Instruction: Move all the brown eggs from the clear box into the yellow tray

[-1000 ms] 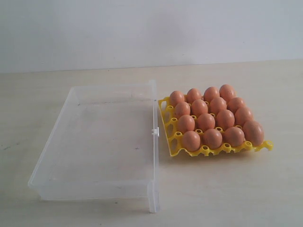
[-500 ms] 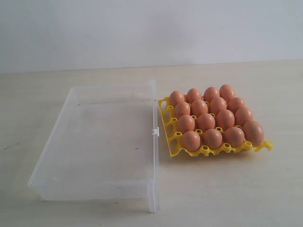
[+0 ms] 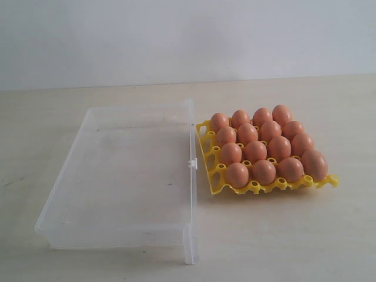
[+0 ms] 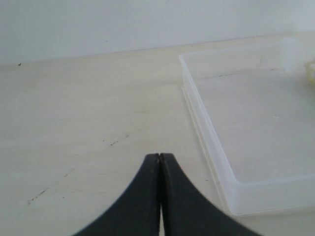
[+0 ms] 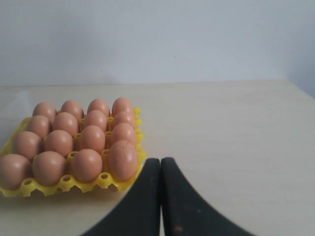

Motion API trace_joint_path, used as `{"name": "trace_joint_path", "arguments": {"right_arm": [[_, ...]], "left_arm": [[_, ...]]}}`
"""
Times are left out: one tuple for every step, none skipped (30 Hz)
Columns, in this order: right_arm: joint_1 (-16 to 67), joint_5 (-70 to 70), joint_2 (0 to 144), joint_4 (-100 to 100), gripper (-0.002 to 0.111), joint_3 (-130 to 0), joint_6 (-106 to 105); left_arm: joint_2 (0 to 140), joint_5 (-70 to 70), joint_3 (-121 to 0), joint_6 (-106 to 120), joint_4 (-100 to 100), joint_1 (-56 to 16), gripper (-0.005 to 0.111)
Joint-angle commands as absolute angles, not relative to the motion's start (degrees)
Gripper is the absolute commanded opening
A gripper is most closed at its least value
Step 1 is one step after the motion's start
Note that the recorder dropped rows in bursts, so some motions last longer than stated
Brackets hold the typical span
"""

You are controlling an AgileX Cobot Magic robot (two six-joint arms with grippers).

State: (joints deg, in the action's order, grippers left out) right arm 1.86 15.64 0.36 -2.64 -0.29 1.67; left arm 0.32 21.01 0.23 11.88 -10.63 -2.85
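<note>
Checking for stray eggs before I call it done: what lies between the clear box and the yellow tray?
Nothing but bare table: a thin wedge between the clear box and yellow tray, clearest in the exterior view.

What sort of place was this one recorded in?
Probably a bare test bench, not a kitchen: a pale tabletop against a blank white wall, with a clear box and a yellow tray of brown eggs.

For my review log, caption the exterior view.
The brown eggs fill the yellow tray; the clear box beside it sits empty.
</note>
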Motion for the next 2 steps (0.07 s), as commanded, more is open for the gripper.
{"name": "trace_joint_path", "arguments": {"right_arm": [[1.4, 15.1, 0.0, -2.9, 0.000, 0.0, 1.7], [1.4, 15.1, 0.0, -2.9, 0.000, 0.0, 1.7]], "left_arm": [[0.0, 20.5, 0.0, 11.9, -10.7, -2.8, 0.000], [0.0, 20.5, 0.0, 11.9, -10.7, -2.8, 0.000]]}}
